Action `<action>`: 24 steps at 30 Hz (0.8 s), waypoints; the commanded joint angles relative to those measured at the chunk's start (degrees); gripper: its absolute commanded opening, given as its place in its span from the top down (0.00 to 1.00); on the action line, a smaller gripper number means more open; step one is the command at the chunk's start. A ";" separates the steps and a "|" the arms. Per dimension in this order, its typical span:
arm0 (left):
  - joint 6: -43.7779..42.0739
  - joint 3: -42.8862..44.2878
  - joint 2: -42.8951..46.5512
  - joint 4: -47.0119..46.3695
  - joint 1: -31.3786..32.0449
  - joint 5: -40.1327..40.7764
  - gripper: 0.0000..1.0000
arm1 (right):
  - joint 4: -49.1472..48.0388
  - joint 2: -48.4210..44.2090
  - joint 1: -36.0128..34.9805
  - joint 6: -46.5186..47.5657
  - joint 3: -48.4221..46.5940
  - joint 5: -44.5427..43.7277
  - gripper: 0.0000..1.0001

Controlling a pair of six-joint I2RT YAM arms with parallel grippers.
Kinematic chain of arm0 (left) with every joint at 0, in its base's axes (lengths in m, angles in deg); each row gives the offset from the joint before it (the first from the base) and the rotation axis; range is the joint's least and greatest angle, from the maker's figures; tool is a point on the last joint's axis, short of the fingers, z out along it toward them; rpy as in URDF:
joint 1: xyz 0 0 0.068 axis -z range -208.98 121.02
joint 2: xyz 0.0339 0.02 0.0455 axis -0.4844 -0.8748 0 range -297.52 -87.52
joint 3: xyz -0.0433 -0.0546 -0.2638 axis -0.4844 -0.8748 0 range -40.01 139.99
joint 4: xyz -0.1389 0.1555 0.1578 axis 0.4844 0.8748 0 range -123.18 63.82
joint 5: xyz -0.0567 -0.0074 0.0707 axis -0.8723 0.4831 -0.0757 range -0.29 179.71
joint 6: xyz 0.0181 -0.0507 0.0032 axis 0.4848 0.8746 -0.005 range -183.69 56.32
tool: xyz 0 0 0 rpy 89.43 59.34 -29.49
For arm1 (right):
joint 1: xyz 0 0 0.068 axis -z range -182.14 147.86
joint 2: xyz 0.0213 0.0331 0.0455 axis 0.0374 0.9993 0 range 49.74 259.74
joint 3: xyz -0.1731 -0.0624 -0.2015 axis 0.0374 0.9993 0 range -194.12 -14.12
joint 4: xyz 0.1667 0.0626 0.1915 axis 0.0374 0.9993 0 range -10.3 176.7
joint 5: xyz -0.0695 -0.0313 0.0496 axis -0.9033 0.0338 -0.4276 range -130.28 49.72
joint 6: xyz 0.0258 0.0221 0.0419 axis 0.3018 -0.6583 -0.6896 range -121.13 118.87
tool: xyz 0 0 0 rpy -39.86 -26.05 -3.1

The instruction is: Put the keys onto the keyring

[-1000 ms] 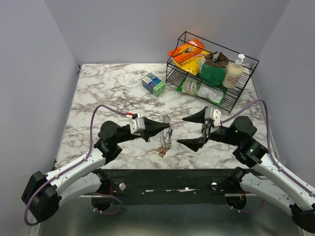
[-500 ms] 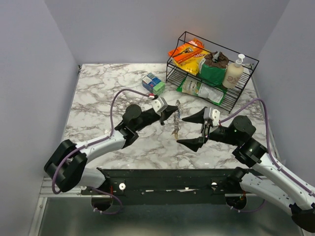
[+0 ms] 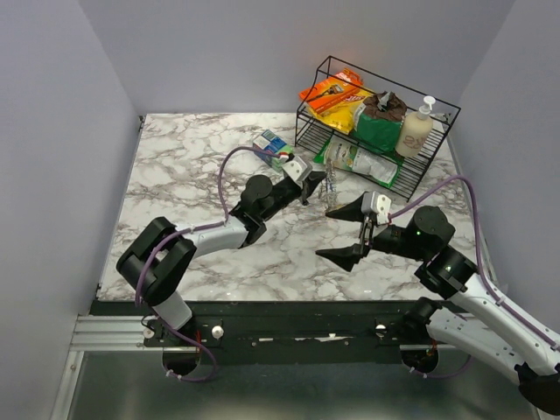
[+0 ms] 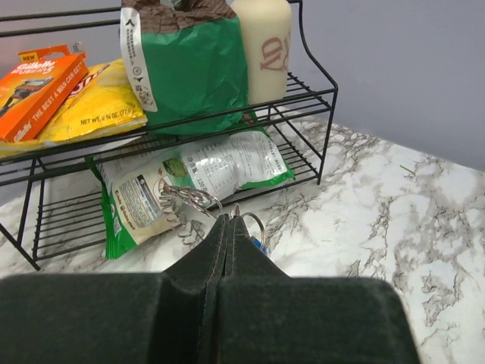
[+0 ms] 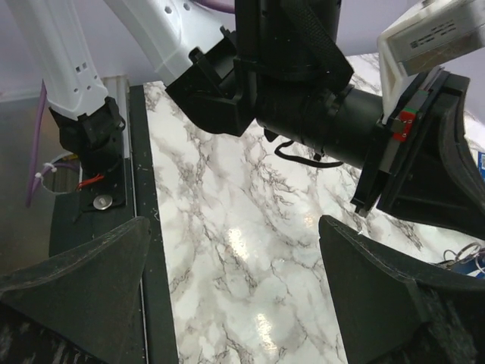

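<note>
L gripper [image 3: 318,184] is pinching the keyring [image 3: 331,189], jaws pressed together on its wire. On the L wrist cam the coil is sticking out just past the tips, to their left, w/ a bit of blue key [image 4: 260,244] to their right. It's hanging over the bench [image 3: 192,166], in front of the wire rack [image 3: 376,131]. R gripper [image 3: 343,233] is hovering just beside it, jaws wide apart, holding nothing.

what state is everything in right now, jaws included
keyring: pinched in the left jaws
left jaws: shut on the keyring
right jaws: open, empty
soap bottle: upright
green bag: upright, top folded over
razor pack: lying flat
</note>
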 commanded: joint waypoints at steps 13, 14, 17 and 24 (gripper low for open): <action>6.49 -25.81 1.23 -20.96 3.00 12.27 1.00 | 2.16 1.28 -0.30 -1.77 -1.89 1.17 0.00; 6.67 -26.61 1.84 -21.05 3.35 14.01 1.00 | 2.17 1.28 -0.30 -1.77 -1.89 1.17 0.00; 6.93 -30.21 3.68 -21.32 4.67 16.66 1.00 | 2.25 1.36 -0.30 -1.86 -1.89 1.17 0.00; 7.46 -35.67 7.56 -20.18 6.17 20.18 1.00 | 2.25 1.98 -0.30 -2.03 -1.71 2.14 0.00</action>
